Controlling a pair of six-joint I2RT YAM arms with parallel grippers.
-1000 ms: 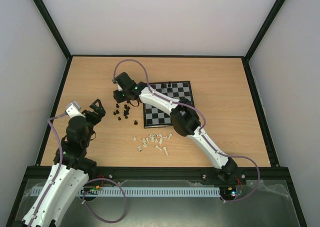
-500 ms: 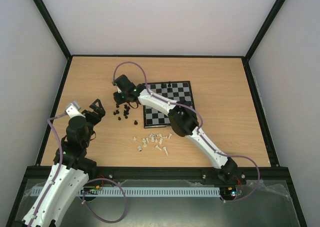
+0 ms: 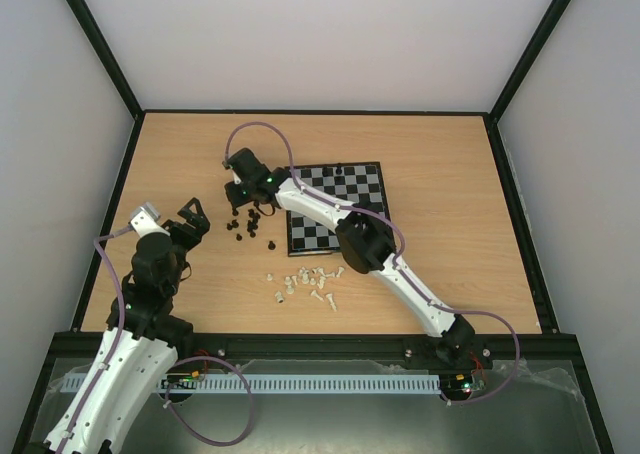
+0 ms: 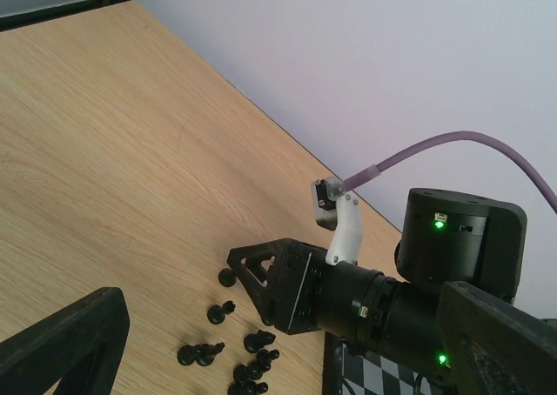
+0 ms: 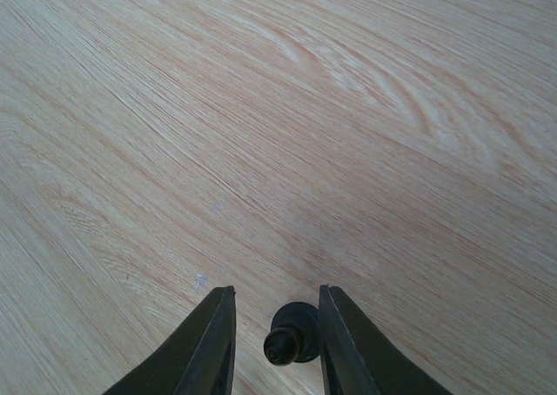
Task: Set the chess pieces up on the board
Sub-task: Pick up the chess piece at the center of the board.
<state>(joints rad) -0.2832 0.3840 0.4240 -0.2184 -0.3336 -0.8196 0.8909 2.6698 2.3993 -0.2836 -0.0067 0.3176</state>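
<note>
Right wrist view is showing the right gripper [image 5: 275, 301] straddling a black pawn [image 5: 290, 336] on the wooden table [image 5: 261, 108], its jaws narrowly parted and not pinching yet. It should be centring on the pawn's stem before closing, then lifting toward the board [image 3: 368, 199] nearby. The left gripper [image 3: 196, 216] is hanging wide open, empty.

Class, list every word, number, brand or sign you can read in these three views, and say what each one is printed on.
None: no view shows readable text.
The board has plain chequered squares, with no letters or numbers on its border.
The right arm's wrist housing shows green lights; any marking beside them is too small to read.
</note>
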